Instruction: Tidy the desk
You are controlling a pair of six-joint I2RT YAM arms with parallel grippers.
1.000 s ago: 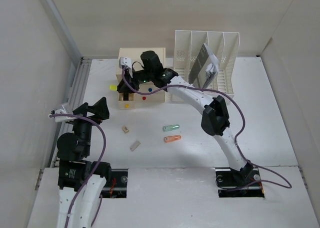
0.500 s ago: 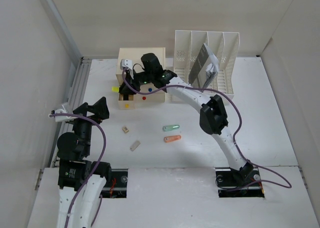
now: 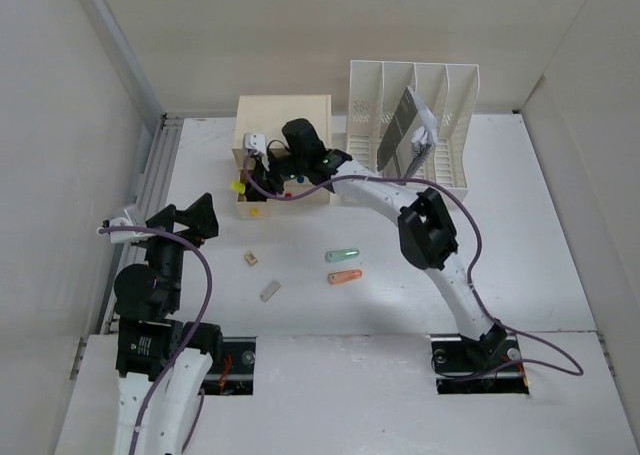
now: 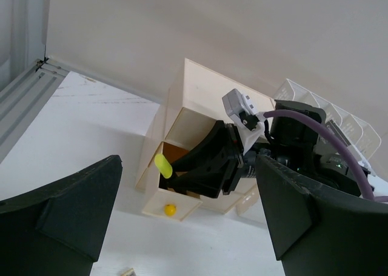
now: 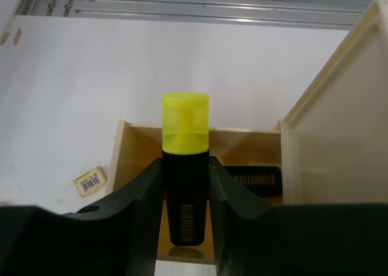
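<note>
Two markers (image 3: 342, 255) lie loose on the matte white desk (image 3: 540, 235).

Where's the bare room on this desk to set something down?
The biggest bare patch is the right side of the desk, between the rack, the right arm and the near edge. A smaller one lies between the rail and the drawer box. It is crowded in front of the box: right tool with its highlighter, green marker, orange marker, two erasers.
</note>
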